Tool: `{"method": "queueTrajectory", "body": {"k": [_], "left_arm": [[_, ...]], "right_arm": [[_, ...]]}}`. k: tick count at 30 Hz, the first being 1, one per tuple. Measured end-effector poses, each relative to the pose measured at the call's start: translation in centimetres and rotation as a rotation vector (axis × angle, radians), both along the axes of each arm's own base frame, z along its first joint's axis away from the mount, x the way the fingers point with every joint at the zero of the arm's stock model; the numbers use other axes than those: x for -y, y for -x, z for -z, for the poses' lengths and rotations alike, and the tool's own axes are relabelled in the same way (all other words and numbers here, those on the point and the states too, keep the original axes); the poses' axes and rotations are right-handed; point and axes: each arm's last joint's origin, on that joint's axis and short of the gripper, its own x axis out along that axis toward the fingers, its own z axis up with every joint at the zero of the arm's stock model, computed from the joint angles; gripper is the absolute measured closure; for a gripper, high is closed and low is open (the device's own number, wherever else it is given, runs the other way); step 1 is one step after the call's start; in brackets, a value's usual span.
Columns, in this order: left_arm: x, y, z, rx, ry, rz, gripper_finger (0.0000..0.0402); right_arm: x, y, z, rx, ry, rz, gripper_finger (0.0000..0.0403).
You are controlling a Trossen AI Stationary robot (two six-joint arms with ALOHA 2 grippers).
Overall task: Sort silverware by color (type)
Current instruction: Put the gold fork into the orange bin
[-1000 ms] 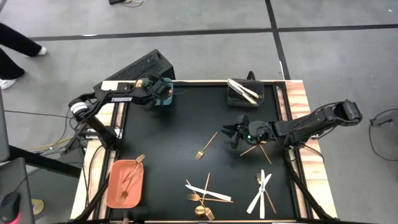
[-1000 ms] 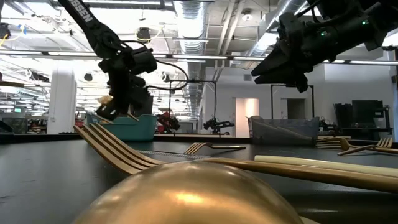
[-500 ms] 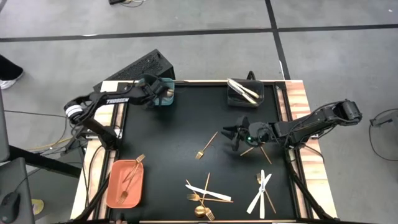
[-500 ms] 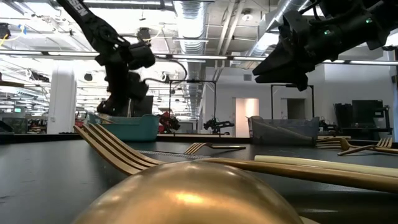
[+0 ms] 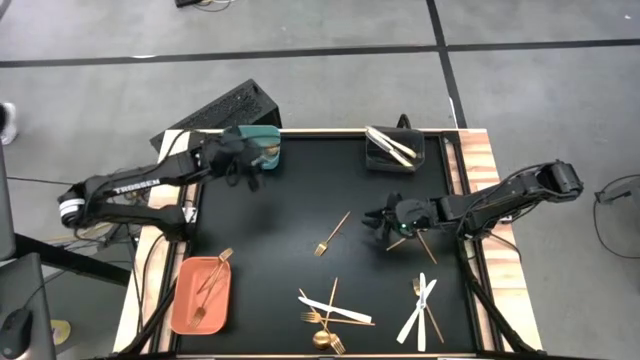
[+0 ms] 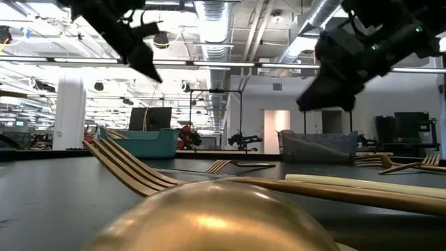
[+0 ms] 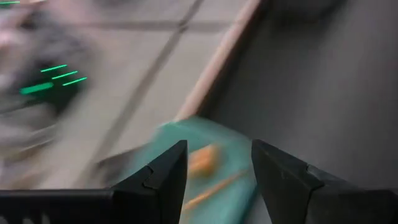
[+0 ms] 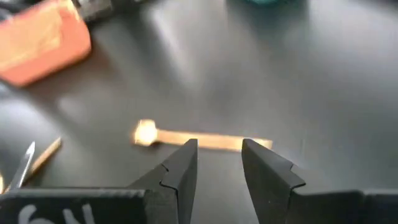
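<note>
Silverware [image 5: 332,235] scattered on table [image 5: 290,200]: thin, stiff, light, likely slippery; pinch mid-handle. Right gripper [image 5: 385,219] over gold stick [image 8: 205,140], fingers spread, empty. Left gripper [image 5: 248,176] by teal bin [image 5: 264,140], fingers spread, empty.

The black table mat [image 5: 280,230] looks matt and smooth, edged by pale wood-grain boards [image 5: 478,160]. The gold fork [image 5: 332,234] just beside the right gripper [image 5: 385,222] is shiny polished metal; so is the spoon bowl [image 6: 209,216] (mirror-bright). The white knives [image 5: 417,312] look dull plastic. The teal bin [image 5: 262,145] by the left gripper [image 5: 245,172] and the salmon tray [image 5: 200,296] look smooth plastic.
</note>
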Motion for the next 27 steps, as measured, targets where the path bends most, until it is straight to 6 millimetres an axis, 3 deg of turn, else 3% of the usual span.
{"method": "queueTrajectory", "body": {"k": [4, 10, 18, 23, 27], "left_arm": [[2.3, -0.9, 0.5, 0.152, 0.132, 0.218, 0.0232], [5.9, -3.2, 4.4, 0.212, 0.154, 0.436, 0.0232], [8.9, -5.6, 7.7, 0.241, 0.191, 0.432, 0.0232], [9.9, -6.1, 9.0, 0.205, 0.211, 0.384, 0.0232], [10.8, -6.1, 9.2, 0.214, 0.241, 0.387, 0.0233]], "right_arm": [[-0.7, 0.8, 1.4, -0.155, -0.109, -0.067, 0.0255], [-1.9, 0.8, 2.6, -0.228, -0.068, -0.088, 0.0283], [-0.4, 0.0, 2.5, -0.165, 0.044, 0.067, 0.0289], [-0.1, -1.7, 0.9, 0.024, 0.171, -0.13, 0.0289], [-0.3, -3.3, 1.2, 0.074, 0.271, -0.281, 0.0289]]}}
